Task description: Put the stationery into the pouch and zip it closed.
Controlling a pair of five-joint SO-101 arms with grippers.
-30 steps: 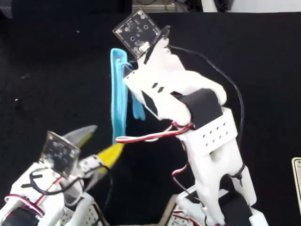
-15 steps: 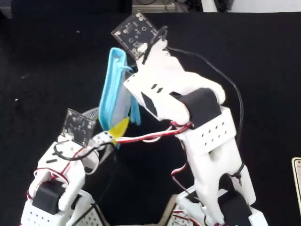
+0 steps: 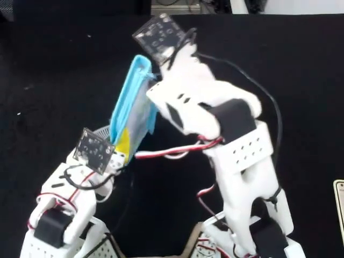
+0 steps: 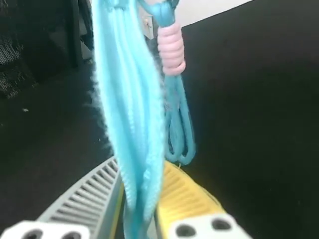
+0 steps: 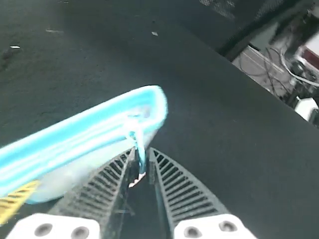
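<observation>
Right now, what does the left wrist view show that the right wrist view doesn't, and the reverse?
Left wrist view: a pink bead on the cord's hanging loop, and the left gripper clamping the pouch at its lower edge. Right wrist view: the pouch's rounded end, the right gripper shut on the cord there, and cables beyond the table. Both: the blue pouch, the cord and the black table.
</observation>
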